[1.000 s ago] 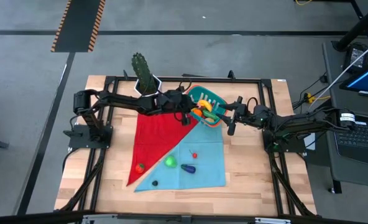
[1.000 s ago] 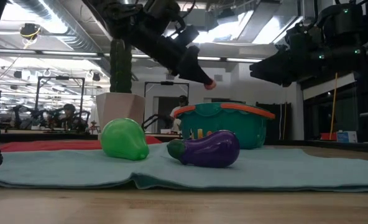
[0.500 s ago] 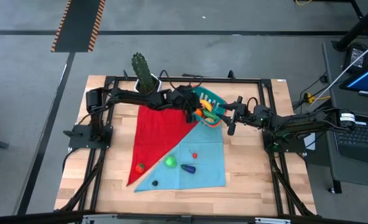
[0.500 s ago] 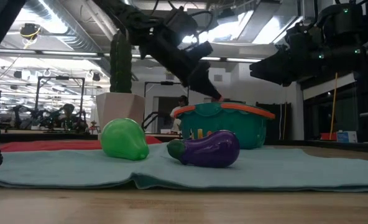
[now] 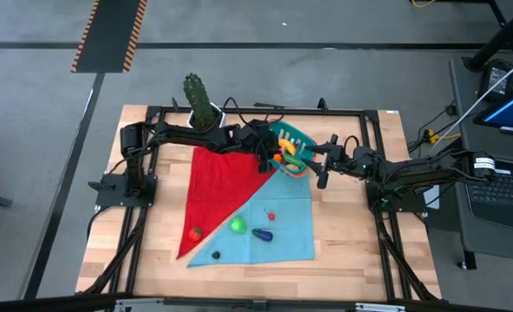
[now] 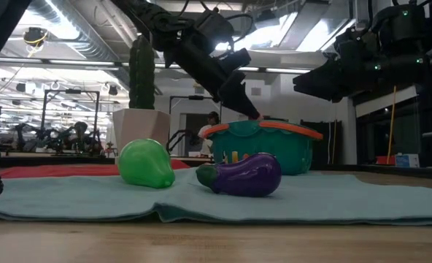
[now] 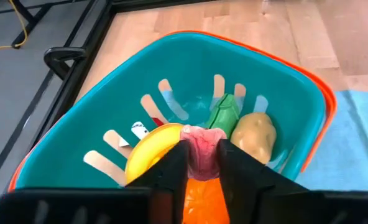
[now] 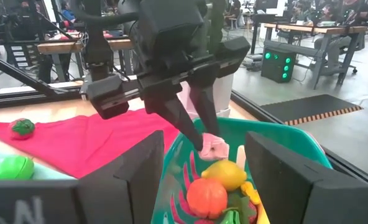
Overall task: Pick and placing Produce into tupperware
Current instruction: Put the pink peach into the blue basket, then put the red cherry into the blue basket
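Observation:
The teal tupperware (image 5: pixel 289 139) with an orange rim stands on the table at the far middle. It holds a yellow lemon (image 7: pixel 153 152), an orange (image 7: pixel 202 199), a green piece (image 7: pixel 224 115) and a potato (image 7: pixel 253 134). My left gripper (image 7: pixel 199 146) reaches over the tub's rim, shut on a small pink produce piece (image 8: pixel 214 148). My right gripper (image 5: pixel 320 165) waits open just right of the tub. A green pear (image 5: pixel 237 224) and a purple eggplant (image 5: pixel 262 233) lie on the light blue cloth (image 5: pixel 287 208). My left gripper pinches the pink piece by its two sides (image 7: pixel 199 155) between its two fingers, at their free ends. The fingers (image 8: pixel 190 130) slant down into the tub from the table's left. The piece hangs clear just above the lemon and the orange.
A tall cactus in a white pot (image 5: pixel 200 104) stands at the far left of the tub. A red cloth (image 5: pixel 222 186) lies beside the blue one. On the cloths lie a red piece (image 5: pixel 195 232), a tiny red one (image 5: pixel 271 216) and a dark one (image 5: pixel 216 255).
My left gripper has gone toward the table's right edge and down, carrying the pink piece from above the tub's left rim to inside the tub's mouth, and has tipped more steeply downward. For the last half second it has kept still.

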